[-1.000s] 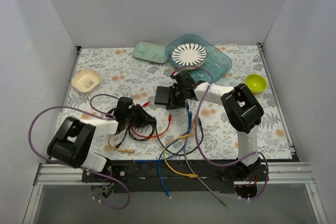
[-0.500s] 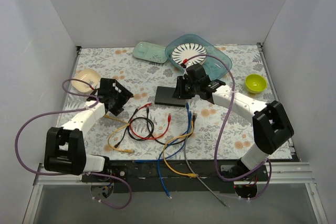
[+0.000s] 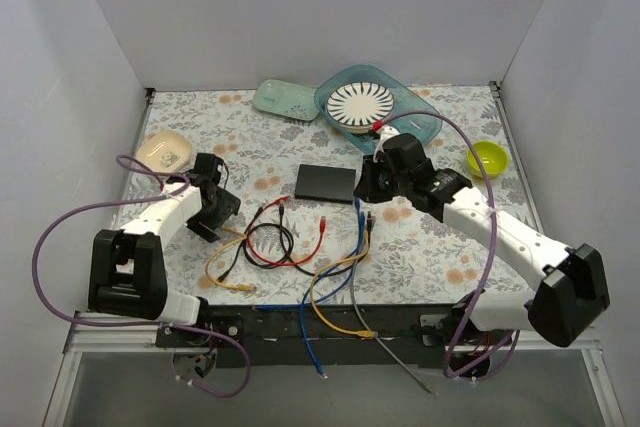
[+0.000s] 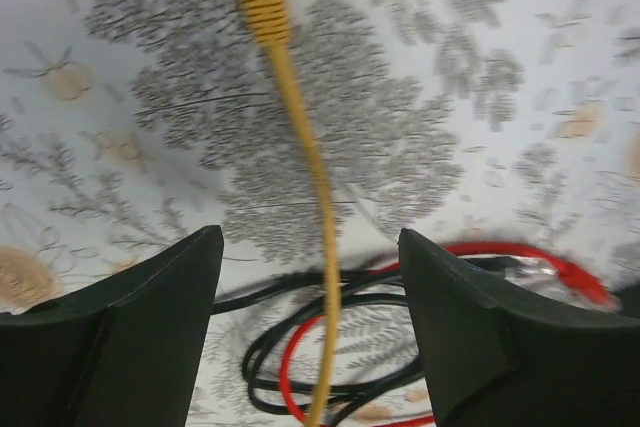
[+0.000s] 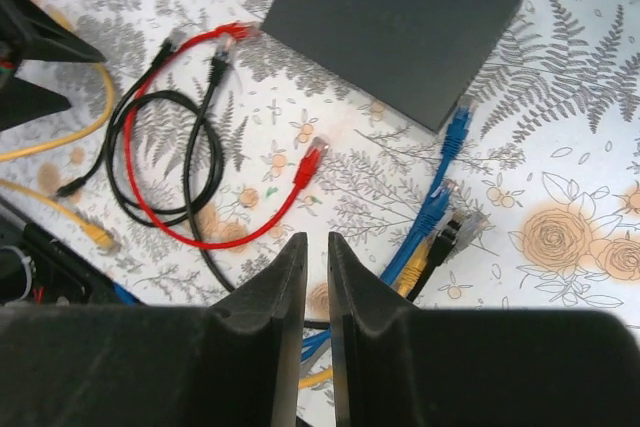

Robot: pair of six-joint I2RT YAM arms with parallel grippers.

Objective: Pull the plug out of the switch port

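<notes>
The floral-patterned desk (image 3: 440,237) carries everything. The right arm (image 3: 500,232) reaches from its base toward the middle. The left arm (image 3: 160,217) bends over the left part.

At the far side a teal tray (image 3: 420,127) holds a striped plate (image 3: 360,104), with a mint-green dish (image 3: 285,99) beside it. The switch (image 3: 326,182) lies flat near the middle of the desk, just left of the right arm's wrist and apart from both sets of fingers. A beige dish (image 3: 163,152) sits at far left and a yellow-green bowl (image 3: 487,158) at far right.

The right fingers (image 5: 270,337) are drawn almost together with only a slit between them, holding nothing, above loose cable ends. The left fingers (image 4: 120,327) are spread wide. A yellow cable (image 4: 300,137) runs through the gap without touching either one.

A red cable (image 5: 310,162) and a black cable (image 5: 218,162) lie looped together near the switch. A blue plug (image 5: 456,132) lies with its tip right at the switch's edge. Whether it sits in a port cannot be told.
</notes>
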